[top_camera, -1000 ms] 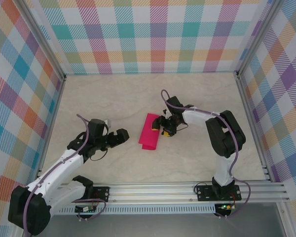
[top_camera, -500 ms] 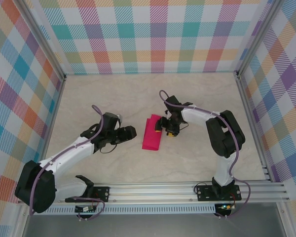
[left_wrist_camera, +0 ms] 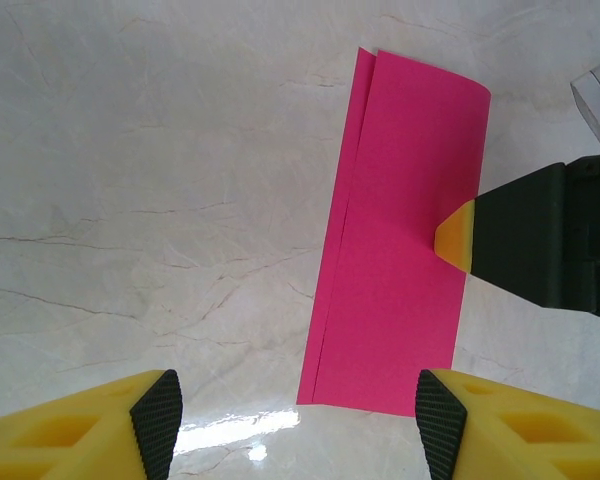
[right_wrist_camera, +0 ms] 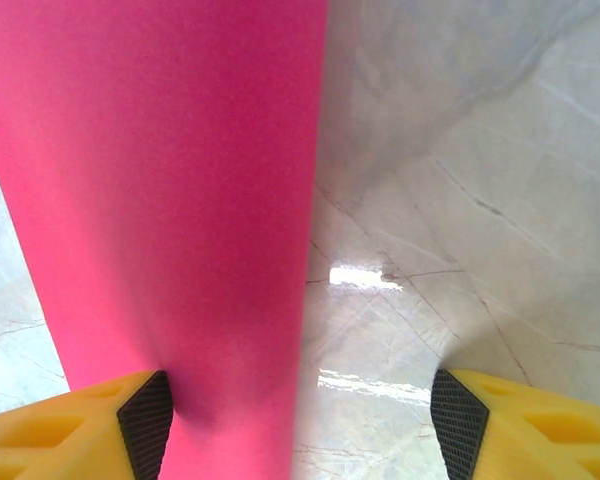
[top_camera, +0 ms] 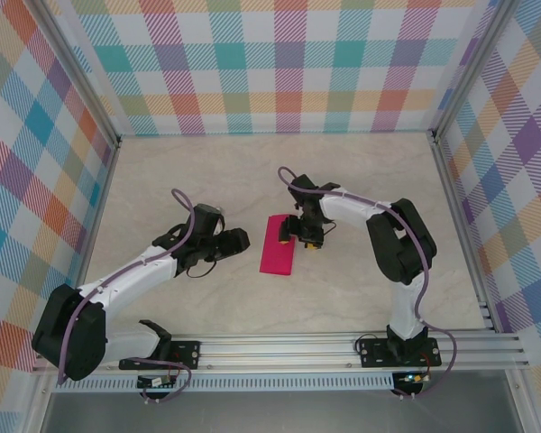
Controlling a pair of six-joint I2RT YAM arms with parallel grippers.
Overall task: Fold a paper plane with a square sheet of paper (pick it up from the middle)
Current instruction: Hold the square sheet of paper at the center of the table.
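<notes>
The square sheet of paper lies flat on the marble table, folded into a narrow magenta rectangle; two layered edges run along its left side in the left wrist view. My left gripper hovers just left of it, open, with the sheet's near end ahead of the jaws and nothing between them. My right gripper is at the sheet's right edge, open. One of its fingertips rests on the paper, the other stands over bare table.
Plaid walls close in the table on three sides. An aluminium rail with both arm bases runs along the near edge. Bare marble surrounds the paper.
The left arm has swung in toward the paper and its jaws have narrowed somewhat. The right gripper has shifted slightly and opened a little wider; the paper now lies straighter.
</notes>
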